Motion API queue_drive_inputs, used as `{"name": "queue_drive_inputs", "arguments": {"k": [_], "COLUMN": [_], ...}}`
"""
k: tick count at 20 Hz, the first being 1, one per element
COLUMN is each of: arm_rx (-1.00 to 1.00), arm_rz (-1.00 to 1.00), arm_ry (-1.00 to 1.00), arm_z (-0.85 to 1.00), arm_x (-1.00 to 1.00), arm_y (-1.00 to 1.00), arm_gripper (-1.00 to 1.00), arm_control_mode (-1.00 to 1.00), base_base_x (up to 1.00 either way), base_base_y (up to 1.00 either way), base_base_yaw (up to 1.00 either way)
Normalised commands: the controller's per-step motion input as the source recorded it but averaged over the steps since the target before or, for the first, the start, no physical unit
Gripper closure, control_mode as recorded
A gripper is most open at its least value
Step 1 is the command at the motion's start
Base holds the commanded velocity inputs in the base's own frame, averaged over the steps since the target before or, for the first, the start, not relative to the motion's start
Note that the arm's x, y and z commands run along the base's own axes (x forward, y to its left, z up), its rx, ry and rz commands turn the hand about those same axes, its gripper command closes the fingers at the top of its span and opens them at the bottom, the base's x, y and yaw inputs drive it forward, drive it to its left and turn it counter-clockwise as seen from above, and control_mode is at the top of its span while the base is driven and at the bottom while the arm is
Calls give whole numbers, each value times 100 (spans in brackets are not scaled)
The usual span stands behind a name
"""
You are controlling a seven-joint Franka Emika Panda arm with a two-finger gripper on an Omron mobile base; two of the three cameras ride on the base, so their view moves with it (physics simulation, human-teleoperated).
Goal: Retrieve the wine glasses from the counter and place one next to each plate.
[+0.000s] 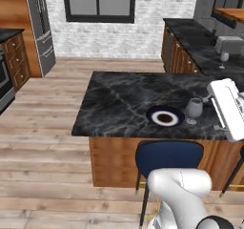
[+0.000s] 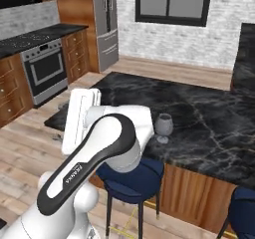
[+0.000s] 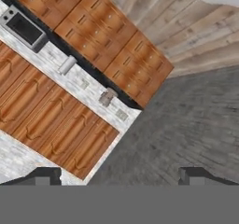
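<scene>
While 1 wine glass [image 1: 194, 108] is standing upright just beside the blue plate [image 1: 165, 116] on the island, the gripper [image 3: 119, 176] is hanging empty, its fingers spread wide. A 2nd glass [image 1: 224, 58] is waiting on the far counter [image 1: 190, 35] near the toaster [image 1: 228, 44], likely the next pickup.

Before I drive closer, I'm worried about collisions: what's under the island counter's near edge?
A blue stool is tucked under the counter. The robot's body covers part of the stool.

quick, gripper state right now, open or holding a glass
gripper: open, jaws spread wide with nothing between them.
</scene>
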Motion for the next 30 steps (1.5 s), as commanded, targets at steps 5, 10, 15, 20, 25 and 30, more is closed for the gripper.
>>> {"name": "queue_drive_inputs", "arguments": {"k": [5, 10, 15, 20, 25, 30], "arm_rx": [0, 0, 0, 0, 0, 0], "arm_rz": [0, 0, 0, 0, 0, 0], "arm_ry": [0, 0, 0, 0, 0, 0], "arm_z": [0, 0, 0, 0, 0, 0], "arm_x": [0, 0, 0, 0, 0, 0], "arm_y": [0, 0, 0, 0, 0, 0], "arm_gripper": [-100, -100, -100, -100, -100, -100], "arm_control_mode": [100, 100, 100, 100, 100, 100], "base_base_x": [-13, 0, 0, 0, 24, 43], "base_base_y": [100, 100, 100, 100, 100, 100], "base_base_yaw": [-32, -28, -29, -32, -46, -58]}}
